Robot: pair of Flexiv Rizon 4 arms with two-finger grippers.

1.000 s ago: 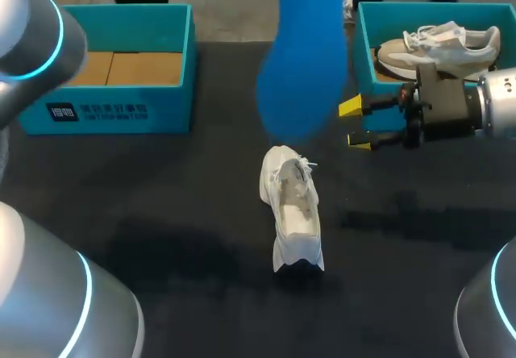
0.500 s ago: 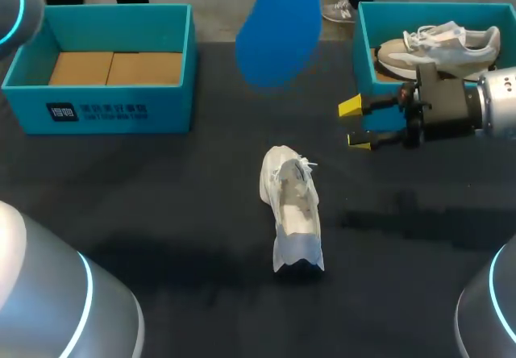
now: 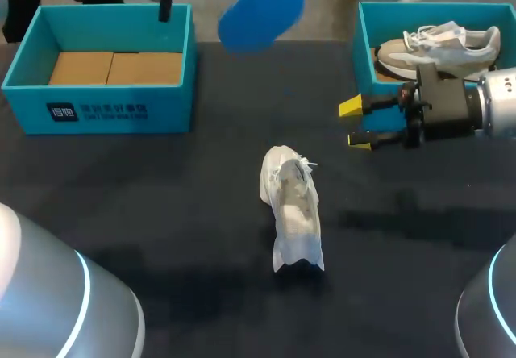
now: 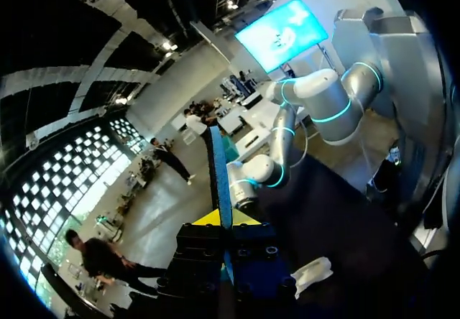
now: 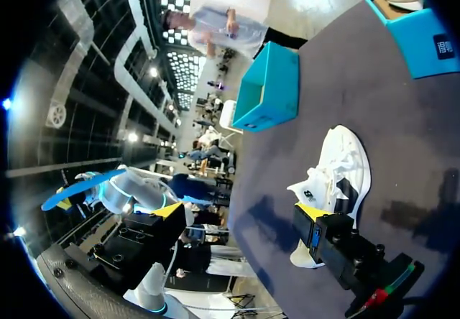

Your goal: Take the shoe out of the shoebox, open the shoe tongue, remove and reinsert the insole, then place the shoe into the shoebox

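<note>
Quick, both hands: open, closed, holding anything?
Left hand: closed on the blue insole, held up high.
Right hand: open, holding nothing.

Black matte table [image 3: 161,213], spread before me. At its far corner on my right stands a teal box [image 3: 361,43], open-topped. Inside it lies a beige sneaker [image 3: 439,47] with white laces, filling most of the box's visible width.

insole [image 3: 258,15] cut off above, boxed shoe [image 3: 439,42] partly hidden
</note>
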